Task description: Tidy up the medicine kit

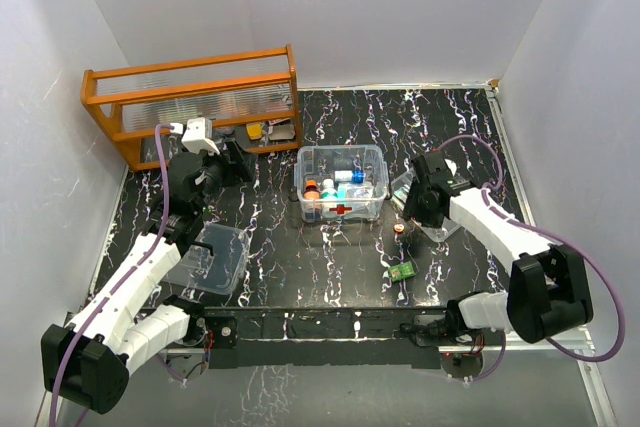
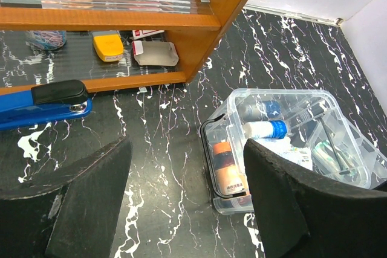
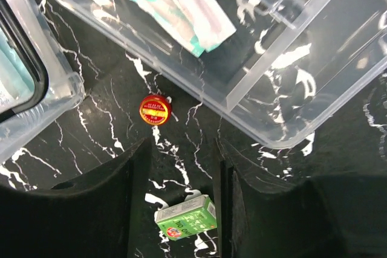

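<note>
The medicine kit (image 1: 340, 183) is a clear box with a red cross on its front, standing mid-table without its lid. In it lie an orange-capped bottle (image 2: 227, 167) and a white bottle with a blue cap (image 2: 266, 129). My left gripper (image 2: 184, 191) hovers open to the left of the medicine kit (image 2: 284, 143), nothing between its fingers. My right gripper (image 3: 180, 170) is open above the table, right of the kit. A small red round tin (image 3: 155, 109) lies just beyond its fingertips. A green box (image 3: 185, 217) lies on the table below, between its fingers, not gripped.
A clear compartment tray (image 3: 242, 64) with flat packets lies right of the kit. A clear lid (image 1: 212, 259) rests by the left arm. The orange wooden rack (image 1: 190, 97) stands at the back left, with a blue stapler (image 2: 42, 104) in front of it.
</note>
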